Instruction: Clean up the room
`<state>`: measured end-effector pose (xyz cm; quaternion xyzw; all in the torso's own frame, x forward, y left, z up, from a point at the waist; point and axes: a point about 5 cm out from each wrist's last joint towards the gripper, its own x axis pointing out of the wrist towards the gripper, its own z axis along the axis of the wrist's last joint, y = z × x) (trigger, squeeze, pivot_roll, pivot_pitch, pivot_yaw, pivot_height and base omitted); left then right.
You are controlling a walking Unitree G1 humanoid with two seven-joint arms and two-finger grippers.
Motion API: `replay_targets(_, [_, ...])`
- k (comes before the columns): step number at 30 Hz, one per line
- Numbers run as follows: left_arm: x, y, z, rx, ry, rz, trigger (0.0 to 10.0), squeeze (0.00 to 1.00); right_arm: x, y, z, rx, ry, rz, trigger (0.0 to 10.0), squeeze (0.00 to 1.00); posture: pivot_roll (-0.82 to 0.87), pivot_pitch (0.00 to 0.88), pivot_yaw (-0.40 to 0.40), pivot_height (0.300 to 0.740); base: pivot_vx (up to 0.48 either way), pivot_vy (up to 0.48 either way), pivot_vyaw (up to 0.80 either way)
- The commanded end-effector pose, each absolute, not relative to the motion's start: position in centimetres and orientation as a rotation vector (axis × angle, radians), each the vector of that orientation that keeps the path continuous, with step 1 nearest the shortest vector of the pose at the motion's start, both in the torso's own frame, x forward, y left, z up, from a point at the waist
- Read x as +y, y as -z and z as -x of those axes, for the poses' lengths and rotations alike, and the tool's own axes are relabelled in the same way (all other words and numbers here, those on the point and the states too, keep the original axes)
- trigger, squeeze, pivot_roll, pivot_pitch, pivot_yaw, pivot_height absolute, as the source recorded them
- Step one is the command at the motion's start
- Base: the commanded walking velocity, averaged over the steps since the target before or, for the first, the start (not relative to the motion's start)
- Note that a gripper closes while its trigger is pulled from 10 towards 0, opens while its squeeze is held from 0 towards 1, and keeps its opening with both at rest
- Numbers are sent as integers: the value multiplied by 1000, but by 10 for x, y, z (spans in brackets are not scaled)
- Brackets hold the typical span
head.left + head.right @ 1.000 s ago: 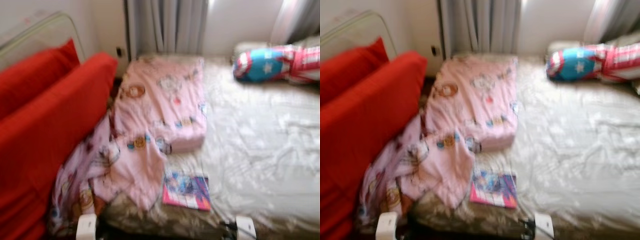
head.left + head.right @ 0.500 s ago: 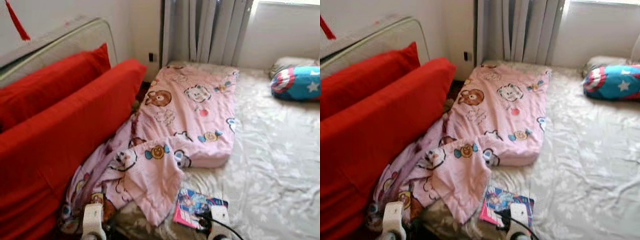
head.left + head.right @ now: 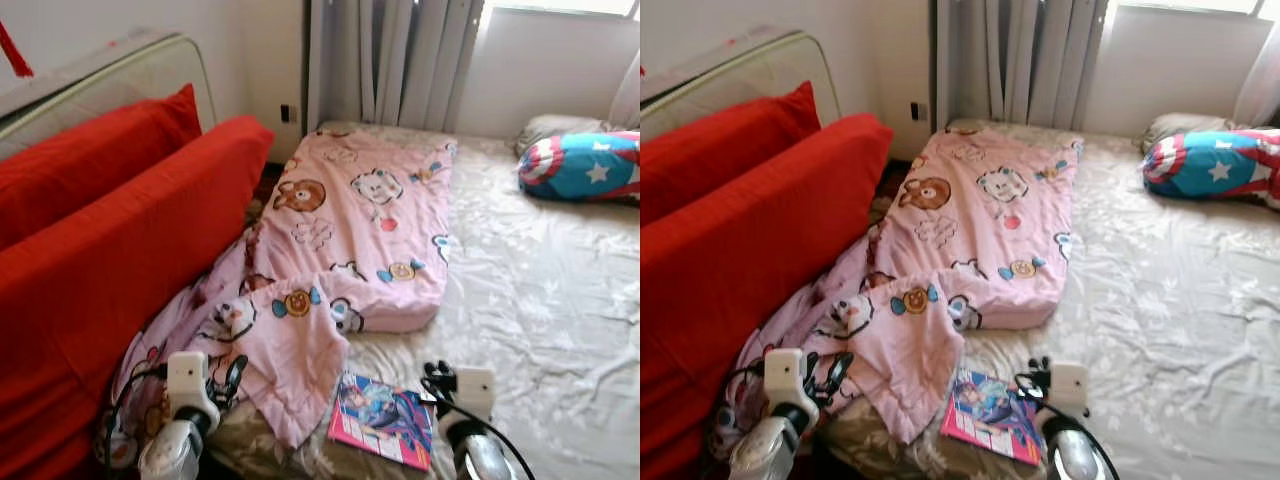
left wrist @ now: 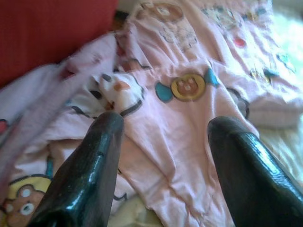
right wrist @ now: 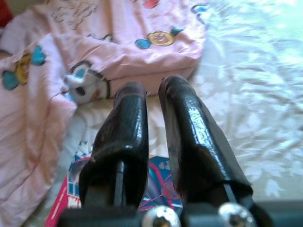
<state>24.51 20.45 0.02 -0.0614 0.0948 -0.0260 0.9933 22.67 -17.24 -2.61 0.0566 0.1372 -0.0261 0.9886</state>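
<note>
While both arms sat low at the near edge of the bed (image 3: 560,300), the left gripper (image 4: 163,125) hung over the loose near corner of the pink blanket (image 3: 370,220), fingers (image 4: 90,165) spread wide apart with nothing between them, blanket fabric visible through the gap. The right gripper (image 5: 154,99) hovered above the book (image 3: 382,420), its fingers (image 5: 189,123) nearly together with only a thin slit between, gripping nothing. Book lay flat on the pale sheet near the foot of the bed, bright pink and blue cover up, just beside the blanket's drooping corner and between the two arms. Pink blanket with cartoon animal prints ran up the bed's left side toward the curtain (image 3: 400,60), folded thick along its right edge, its near end crumpled and spilling off toward the red sofa (image 3: 110,260). Sofa stood along the robot's left, touching the hanging blanket; a red cushion (image 3: 90,150) sat behind its back edge against a framed panel at the wall. A blue, red and white star pillow (image 3: 585,165) lay at the far right of the bed, well apart from the blanket. Sheet was wrinkled, floral pattern. Window light came from upper right.
</note>
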Motion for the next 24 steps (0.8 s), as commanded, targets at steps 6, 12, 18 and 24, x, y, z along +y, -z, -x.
replay_targets(6, [197,-12,-250,137,56,124,10000,0,-163,33,-222,329,69,-104,10000,0,-17,0,-35,725,0,0,0])
replay_targets(12, [197,-16,-253,136,51,129,10000,0,-160,28,-225,310,48,-93,10000,0,-21,0,-32,695,0,0,0])
replay_targets(18, [198,-16,-252,139,46,126,10000,0,-156,28,-226,306,38,-103,10000,0,-17,0,-33,695,0,0,0])
replay_targets(24, [199,-16,-249,147,41,123,10000,0,-154,30,-226,336,26,-104,10000,0,-18,0,-34,675,0,0,0])
